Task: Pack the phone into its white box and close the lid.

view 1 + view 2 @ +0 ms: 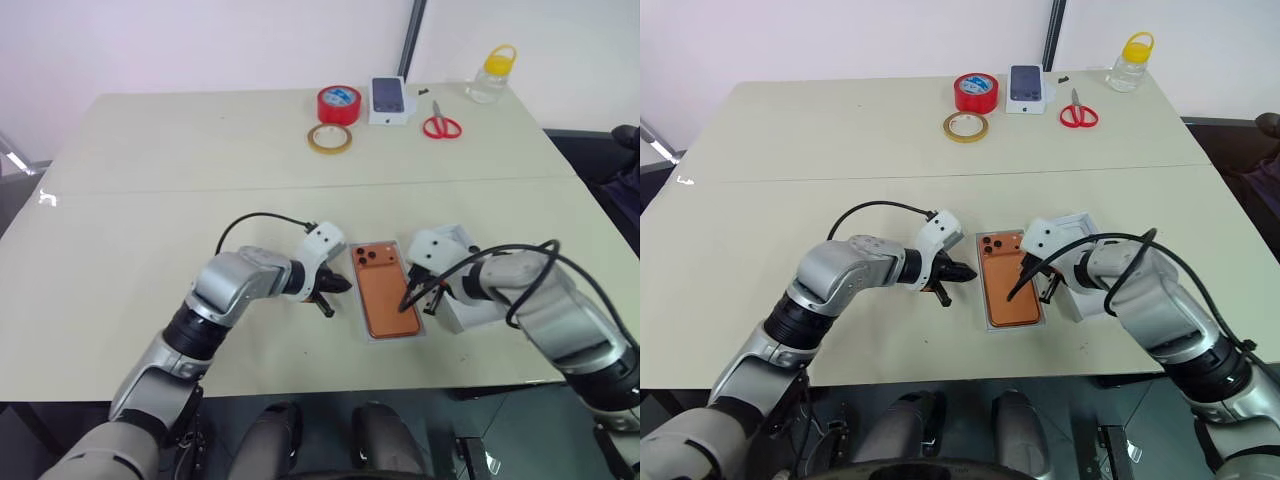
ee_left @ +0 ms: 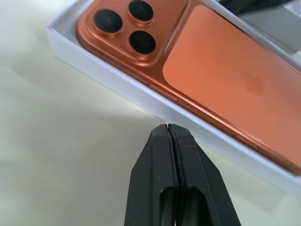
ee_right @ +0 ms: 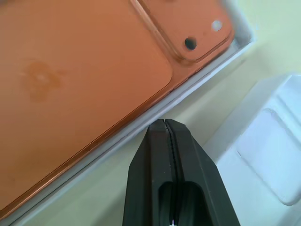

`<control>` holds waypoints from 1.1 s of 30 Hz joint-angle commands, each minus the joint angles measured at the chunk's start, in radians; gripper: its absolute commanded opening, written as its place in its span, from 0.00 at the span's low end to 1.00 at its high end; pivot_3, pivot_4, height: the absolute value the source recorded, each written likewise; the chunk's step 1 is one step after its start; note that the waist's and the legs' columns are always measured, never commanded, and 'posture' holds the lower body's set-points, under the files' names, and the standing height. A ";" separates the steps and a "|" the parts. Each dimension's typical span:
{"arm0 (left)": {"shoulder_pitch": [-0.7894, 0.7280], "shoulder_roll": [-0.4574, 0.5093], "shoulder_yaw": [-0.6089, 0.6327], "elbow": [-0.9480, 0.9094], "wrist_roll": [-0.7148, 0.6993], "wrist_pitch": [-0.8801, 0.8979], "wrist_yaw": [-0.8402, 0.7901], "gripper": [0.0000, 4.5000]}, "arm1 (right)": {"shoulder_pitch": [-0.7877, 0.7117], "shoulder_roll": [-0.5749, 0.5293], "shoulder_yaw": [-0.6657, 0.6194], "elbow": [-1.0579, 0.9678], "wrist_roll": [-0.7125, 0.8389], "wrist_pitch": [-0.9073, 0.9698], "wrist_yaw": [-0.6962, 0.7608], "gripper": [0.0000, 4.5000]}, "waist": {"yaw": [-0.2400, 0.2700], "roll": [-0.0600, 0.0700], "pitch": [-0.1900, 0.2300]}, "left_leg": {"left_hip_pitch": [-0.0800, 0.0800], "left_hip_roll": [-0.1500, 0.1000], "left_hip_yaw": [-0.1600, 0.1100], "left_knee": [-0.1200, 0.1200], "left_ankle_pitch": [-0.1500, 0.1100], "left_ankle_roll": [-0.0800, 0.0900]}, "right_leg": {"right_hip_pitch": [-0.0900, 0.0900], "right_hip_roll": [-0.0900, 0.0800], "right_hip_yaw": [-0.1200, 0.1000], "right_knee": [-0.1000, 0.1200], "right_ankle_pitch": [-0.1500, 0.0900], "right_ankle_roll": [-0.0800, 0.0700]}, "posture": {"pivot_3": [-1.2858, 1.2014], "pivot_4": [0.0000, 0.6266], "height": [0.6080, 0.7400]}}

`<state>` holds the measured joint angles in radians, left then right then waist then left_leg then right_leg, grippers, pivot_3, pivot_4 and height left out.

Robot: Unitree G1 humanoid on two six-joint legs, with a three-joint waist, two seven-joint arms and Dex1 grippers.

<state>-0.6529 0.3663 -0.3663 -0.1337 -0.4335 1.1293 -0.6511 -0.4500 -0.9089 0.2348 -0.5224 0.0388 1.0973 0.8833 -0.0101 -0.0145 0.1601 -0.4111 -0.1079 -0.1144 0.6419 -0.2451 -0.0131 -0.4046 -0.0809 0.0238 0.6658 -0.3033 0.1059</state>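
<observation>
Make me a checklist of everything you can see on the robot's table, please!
Surface: wide beige table, a seam running across it.
Job's things: copper-orange phone lies camera side up inside the shallow white cardboard box; no lid on it yet.
Clutter: red tape roll, tan tape ring, small white box picturing a dark phone, red-handled scissors, clear jar with yellow lid along the far edge; white cardboard piece beside the box.
Grippers: left gripper and right gripper both shut, empty, flanking the box.
Cables: black cable loops over each forearm.
Surroundings: pale wall behind.
</observation>
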 commanded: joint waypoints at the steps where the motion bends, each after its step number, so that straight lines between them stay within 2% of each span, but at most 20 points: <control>1: 0.024 0.042 0.051 -0.077 -0.030 -0.038 -0.049 0.01 | -0.011 -0.037 -0.116 -0.054 0.084 0.045 0.043 0.00 | 0.001 0.000 0.000 | 0.000 0.000 0.000 0.000 0.000 0.000 | 0.000 0.000 0.000 0.000 0.000 0.000 | 0.52 0.24 1.00; 2: 0.035 0.060 0.062 -0.094 -0.037 -0.049 -0.065 0.01 | -0.006 -0.039 -0.140 -0.058 0.112 0.074 0.050 0.00 | 0.000 0.000 0.000 | 0.000 0.000 0.000 0.000 0.000 0.000 | 0.000 0.000 0.000 0.000 0.000 0.000 | 0.52 0.24 1.00; 5: 0.063 0.109 0.088 -0.126 -0.041 -0.106 -0.108 0.00 | -0.003 -0.031 -0.191 -0.056 0.181 0.183 0.046 0.18 | 0.001 0.000 0.000 | 0.000 0.000 0.000 0.000 0.000 0.000 | 0.000 0.000 0.000 0.000 0.000 0.000 | 0.52 0.24 1.00; 10: 0.117 0.174 0.117 -0.149 -0.035 -0.274 -0.207 0.00 | -0.045 0.047 -0.245 -0.019 0.237 0.408 -0.041 0.73 | 0.000 0.000 0.000 | 0.000 0.000 0.000 0.000 0.000 0.001 | 0.000 -0.001 0.000 0.000 0.000 0.000 | 0.52 0.24 1.00; 13: 0.161 0.227 0.115 -0.160 -0.024 -0.389 -0.294 0.00 | -0.075 0.112 -0.277 0.038 0.267 0.511 -0.103 0.73 | -0.001 0.000 0.000 | 0.000 0.000 0.000 0.000 0.000 0.001 | 0.000 -0.001 0.000 0.000 0.000 0.000 | 0.52 0.24 1.00; 17: 0.202 0.270 0.097 -0.172 0.003 -0.505 -0.366 0.00 | -0.096 0.126 -0.280 0.120 0.285 0.517 -0.188 0.73 | 0.003 0.001 0.000 | 0.000 0.000 0.001 0.000 -0.001 0.001 | 0.000 -0.001 0.000 -0.001 0.000 0.000 | 0.52 0.24 1.00; 24: 0.244 0.269 0.107 -0.217 -0.016 -0.511 -0.388 0.00 | -0.088 0.162 -0.272 0.193 0.312 0.517 -0.320 0.73 | 0.000 0.001 0.000 | -0.001 0.000 0.001 0.000 -0.001 0.002 | 0.000 -0.001 0.000 -0.001 0.000 0.000 | 0.52 0.24 1.00; 27: 0.263 0.268 0.109 -0.237 -0.013 -0.508 -0.380 0.00 | -0.081 0.175 -0.266 0.193 0.342 0.517 -0.360 0.57 | -0.002 0.001 0.000 | -0.001 0.000 0.001 0.000 -0.001 0.002 | 0.000 -0.001 0.000 -0.001 0.000 0.000 | 0.52 0.24 1.00; 32: 0.277 0.265 0.122 -0.241 -0.015 -0.505 -0.368 0.00 | -0.087 0.199 -0.302 0.194 0.423 0.517 -0.433 0.01 | 0.000 0.001 0.000 | 0.000 0.000 0.001 0.002 -0.004 0.008 | 0.001 -0.001 0.000 0.000 0.000 0.000 | 0.52 0.24 1.00; 33: 0.278 0.265 0.124 -0.241 -0.015 -0.506 -0.366 0.00 | -0.089 0.202 -0.309 0.196 0.439 0.517 -0.450 0.01 | 0.000 0.001 0.000 | 0.000 0.000 0.001 0.002 -0.005 0.008 | 0.001 -0.001 0.000 0.000 0.000 0.000 | 0.52 0.24 1.00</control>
<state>-0.3758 0.6296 -0.2707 -0.3401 -0.4361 0.6377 -1.0211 -0.5286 -0.7146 -0.0334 -0.3217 0.4423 1.6078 0.4640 -0.0104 -0.0137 0.1599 -0.4115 -0.1078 -0.1136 0.6438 -0.2497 -0.0051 -0.4035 -0.0818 0.0240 0.6653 -0.3033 0.1057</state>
